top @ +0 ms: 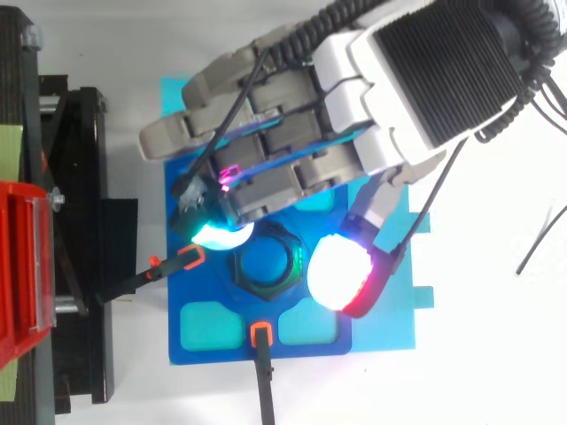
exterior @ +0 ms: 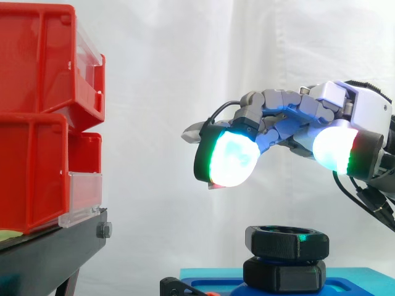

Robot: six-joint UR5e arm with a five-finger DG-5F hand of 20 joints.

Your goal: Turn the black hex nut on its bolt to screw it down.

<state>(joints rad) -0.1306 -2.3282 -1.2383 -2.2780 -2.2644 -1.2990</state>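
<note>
- Side view: stacked red bins (exterior: 37, 117) sit on a black stand (exterior: 55, 246) at 9 o'clock, well apart from the work, with a white curtain (exterior: 160, 92) behind.
- The hand (exterior: 296, 111) comes in from 3 o'clock, with a clear gap between it and the black hex nut (exterior: 286, 242) below. Its fingers are loosely spread and bent, gripping nothing. One glowing fingertip pad (exterior: 231, 157) hangs at 10 o'clock of the nut.
- The nut lies flat at 6 o'clock, its axis upright, on a second black hex piece (exterior: 284, 274) that rests on a blue base (exterior: 345, 280). Nothing stands between hand and nut.
- Top view: the hand (top: 381, 97) reaches in from 1 o'clock and covers the nut's (top: 266, 264) upper edge.
- The bore faces straight up at the camera; blue shows inside it.
- A cyan pad (top: 221, 235) sits at 10 o'clock of the nut and a white-and-red pad (top: 338, 270) at 3 o'clock.
- Two orange-tipped clamps (top: 190, 258) (top: 260, 334) hold the blue base (top: 199, 288) at 9 and 6 o'clock.
</note>
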